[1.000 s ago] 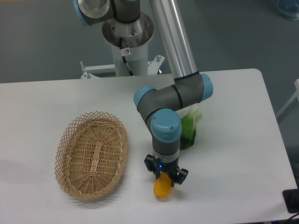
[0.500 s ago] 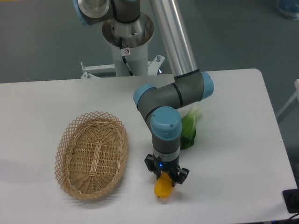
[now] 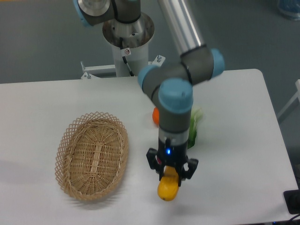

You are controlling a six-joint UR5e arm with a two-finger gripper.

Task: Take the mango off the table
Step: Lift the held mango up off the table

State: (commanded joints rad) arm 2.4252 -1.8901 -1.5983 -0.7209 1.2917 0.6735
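The arm is pointing down at a tilt, its gripper (image 3: 169, 179) clamping its 2 fingers on the mango (image 3: 168, 188), at 3 o'clock from the wicker basket (image 3: 92, 155), above the table (image 3: 243, 154).

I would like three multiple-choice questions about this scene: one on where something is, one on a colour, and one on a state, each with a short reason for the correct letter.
1. Where is the wicker basket relative to the gripper?
A. On the image left
B. On the image right
C. Directly beneath it

2. What colour is the mango?
A. Dark magenta
B. Yellow shading to orange
C. Blue

3. What is the state of the jaws?
A. Wide open over bare table
B. Shut on the mango
C. Shut on the basket rim

Answers:
1. A, since the basket lies on the table toward the left edge of the picture.
2. B, as the fruit below the gripper looks yellow-orange.
3. B, because the jaws sit against the top of the mango.
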